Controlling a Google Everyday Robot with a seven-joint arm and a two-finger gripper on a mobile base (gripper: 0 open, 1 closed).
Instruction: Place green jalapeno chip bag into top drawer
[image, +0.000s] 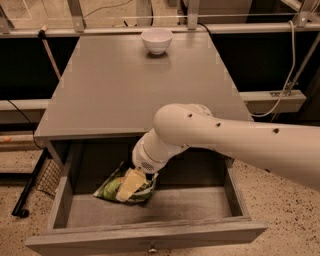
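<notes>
The top drawer (195, 206) is pulled wide open under the grey table. The green jalapeno chip bag (111, 190) is inside it, at the left-middle, low over or on the drawer floor. My gripper (131, 183) reaches down into the drawer from the white arm and is open at the bag; one pale yellow finger (129, 184) lies across the bag's top. The other finger is hidden behind the bag and the wrist.
A white bowl (156, 40) stands at the far edge of the table top (125, 95). The drawer's front panel (100, 241) with a small knob (151, 247) is nearest me. A black wire rack (47, 175) stands on the floor at the left.
</notes>
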